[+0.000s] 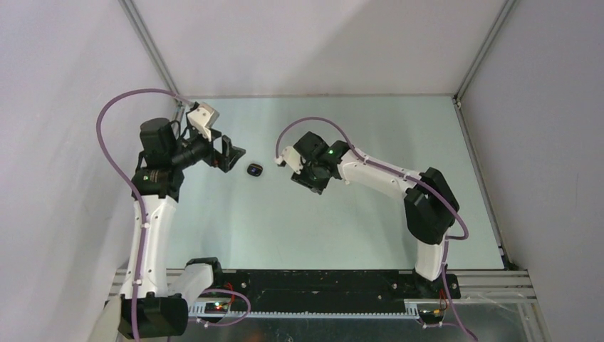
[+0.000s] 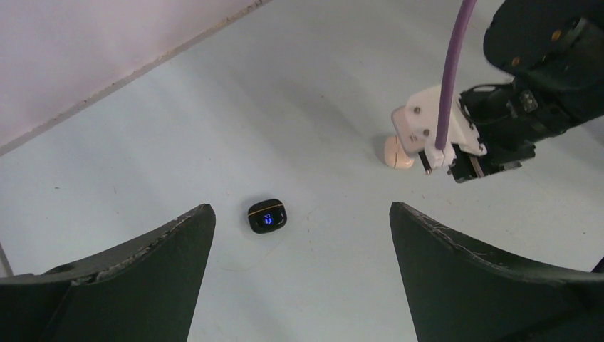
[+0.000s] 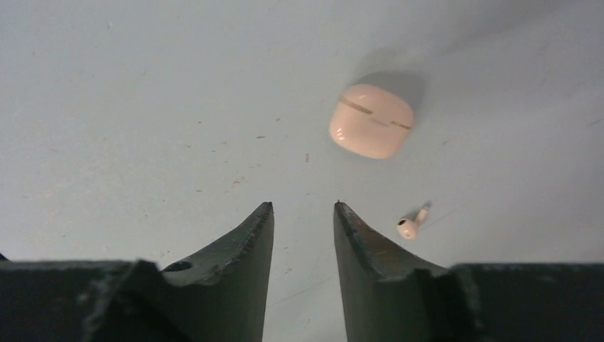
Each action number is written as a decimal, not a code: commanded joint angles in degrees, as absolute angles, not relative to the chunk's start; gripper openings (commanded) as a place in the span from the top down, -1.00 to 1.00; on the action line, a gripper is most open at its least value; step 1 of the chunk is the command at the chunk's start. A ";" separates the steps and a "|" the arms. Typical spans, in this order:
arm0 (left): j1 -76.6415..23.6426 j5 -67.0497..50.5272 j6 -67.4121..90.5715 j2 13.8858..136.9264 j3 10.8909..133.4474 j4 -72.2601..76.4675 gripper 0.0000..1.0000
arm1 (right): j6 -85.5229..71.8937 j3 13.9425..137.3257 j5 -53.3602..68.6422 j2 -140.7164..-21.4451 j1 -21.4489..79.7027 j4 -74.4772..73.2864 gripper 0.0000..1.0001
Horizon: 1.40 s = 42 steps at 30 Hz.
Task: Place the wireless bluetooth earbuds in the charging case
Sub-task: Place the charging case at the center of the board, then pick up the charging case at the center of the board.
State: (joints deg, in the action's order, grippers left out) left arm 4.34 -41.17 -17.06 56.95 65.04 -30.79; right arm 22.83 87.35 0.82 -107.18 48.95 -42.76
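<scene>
So right now the left claw point(image 2: 300, 208) is wide open with nothing in it, hanging over the table point(image 1: 356, 235) with the little black case point(image 2: 267, 216) sitting on the surface between its fingers, closer to the left one. The case has a small blue light glowing on its top and a thin orange line round it. It looks closed to me.

The right claw point(image 3: 303, 206) has its fingers nearly together. There's only a narrow gap between them, and I can't see anything in that gap, just bare table. It's pointed down at the surface across from the left one, with the black case lying between the two arms.

Just past the right claw's tips there's an off-white case point(image 3: 371, 120), rounded, lid down, with a seam line across it. One off-white earbud point(image 3: 409, 226) is lying loose on the table just beside the claw's right finger, near that case but not touching it. It's tiny next to the finger, stem pointing up and away.

That's the only earbud I can actually spot. From the left arm's side, the off-white case point(image 2: 397, 152) sits right by the right wrist's white camera block.
</scene>
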 commanded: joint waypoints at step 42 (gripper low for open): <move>4.20 -40.68 -15.49 52.72 53.82 -23.24 -0.99 | 23.94 100.59 -1.77 -124.07 44.21 -46.43 -0.65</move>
